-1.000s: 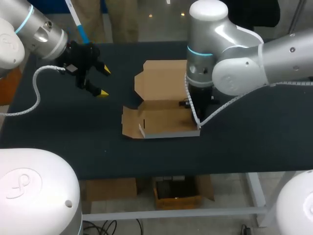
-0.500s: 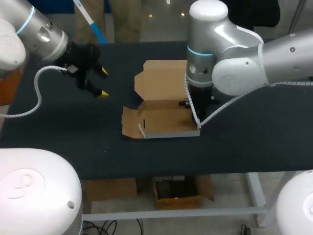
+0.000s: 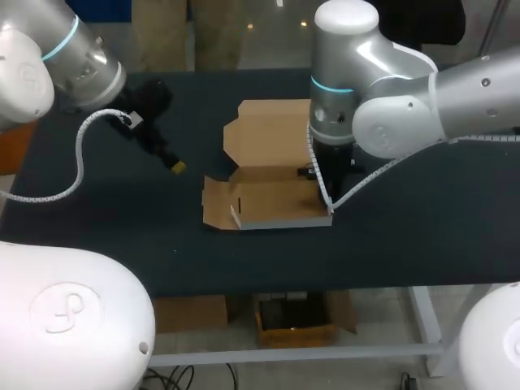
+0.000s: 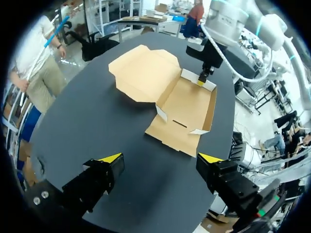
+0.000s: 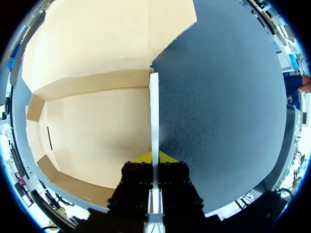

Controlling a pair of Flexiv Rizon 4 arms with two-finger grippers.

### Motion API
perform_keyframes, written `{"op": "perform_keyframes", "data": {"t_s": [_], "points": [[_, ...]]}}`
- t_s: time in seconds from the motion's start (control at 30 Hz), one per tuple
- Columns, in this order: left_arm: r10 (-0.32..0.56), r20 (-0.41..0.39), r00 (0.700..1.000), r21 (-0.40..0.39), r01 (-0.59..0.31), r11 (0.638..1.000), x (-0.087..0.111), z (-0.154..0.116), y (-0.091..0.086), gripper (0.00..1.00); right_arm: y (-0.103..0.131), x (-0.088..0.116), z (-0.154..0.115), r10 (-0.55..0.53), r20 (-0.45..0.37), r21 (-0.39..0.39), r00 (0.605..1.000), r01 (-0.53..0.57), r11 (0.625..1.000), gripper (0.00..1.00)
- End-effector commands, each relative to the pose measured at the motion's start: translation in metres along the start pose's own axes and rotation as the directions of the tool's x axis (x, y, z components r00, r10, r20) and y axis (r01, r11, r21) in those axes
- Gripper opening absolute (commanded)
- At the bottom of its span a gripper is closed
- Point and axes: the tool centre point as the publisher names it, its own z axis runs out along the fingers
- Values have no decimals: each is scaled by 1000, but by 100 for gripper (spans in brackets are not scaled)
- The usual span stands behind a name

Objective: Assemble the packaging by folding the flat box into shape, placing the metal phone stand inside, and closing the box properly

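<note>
Right gripper (image 5: 154,157) tight on side wall of box (image 5: 97,128)

Tan box (image 3: 272,199); dark, perhaps navy table (image 3: 406,231)

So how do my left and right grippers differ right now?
The left gripper is open and empty; the right gripper is shut on the side wall of the cardboard box. The left gripper hangs over bare table, apart from the box; the right gripper stands at the box's edge. Both have yellow tips.
</note>
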Motion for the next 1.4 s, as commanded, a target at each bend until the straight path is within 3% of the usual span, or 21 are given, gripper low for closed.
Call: {"op": "perform_keyframes", "data": {"t_s": [0.03,0.2,0.43,0.57,0.6,1.0,1.07,1.13,1.3,1.4], "points": [[-544,-52,837,-8,545,839,8,10,3,100,1,1,0,0,3,4,1000,0,1000,0],[-701,-105,706,-20,703,711,10,31,6,100,1,1,0,0,3,4,1000,0,1000,0],[-871,-174,460,-19,883,470,16,45,12,100,1,1,0,0,3,4,1000,0,1000,0],[-897,-214,386,-35,915,402,23,48,14,100,1,1,0,0,3,4,1000,0,1000,0],[-884,-242,400,-60,903,426,24,49,14,100,1,1,0,0,3,4,1000,0,1000,0],[-884,-242,400,-60,903,426,24,49,14,100,1,1,0,0,3,4,1000,0,1000,0],[-901,-207,382,-46,916,399,20,53,11,100,1,1,0,0,3,4,1000,0,1000,0],[-898,-209,387,-51,913,405,16,57,13,100,1,1,0,0,3,4,1000,0,1000,0],[-866,-231,445,-45,884,466,7,65,15,100,1,1,0,0,3,4,1000,0,1000,0],[-852,-245,463,-44,872,487,3,70,14,78,1,1,0,0,3,4,1000,0,1000,0]]}}
